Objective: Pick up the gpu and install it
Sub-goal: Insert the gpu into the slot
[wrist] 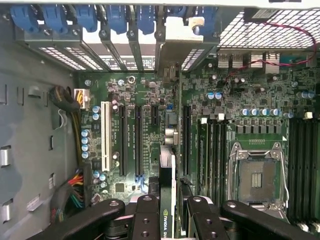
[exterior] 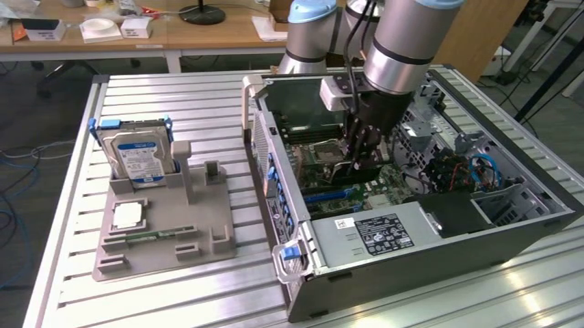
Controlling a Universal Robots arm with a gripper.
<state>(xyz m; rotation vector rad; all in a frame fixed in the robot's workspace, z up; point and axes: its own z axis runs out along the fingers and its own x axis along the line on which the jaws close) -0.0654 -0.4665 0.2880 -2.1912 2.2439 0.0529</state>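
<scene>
Gripper (wrist: 167, 210) closest in the wrist view: black fingers (wrist: 146, 220) opening beside the two flat faces of the gpu (wrist: 166, 197), one finger each side. The card is seen edge-on between them, thin and dark green, with part of a maker's logo showing near the fingers. Its far end carries a pale metal bracket (wrist: 172, 55) that reaches the slot openings in the rear wall of the computer case (wrist: 30, 150). Standing on edge like this, the card likely lines up lengthwise with an expansion slot (wrist: 186, 140) on the motherboard (wrist: 150, 100); seating cannot be told.

In the exterior view the gripper (exterior: 363, 154) is down inside the open case (exterior: 438, 266), over the board.

Further off, to the exterior view's left, a grey fixture tray (exterior: 164, 239) holds a hard drive (exterior: 137, 154) upright and a memory stick (exterior: 150, 236) lying flat.
</scene>
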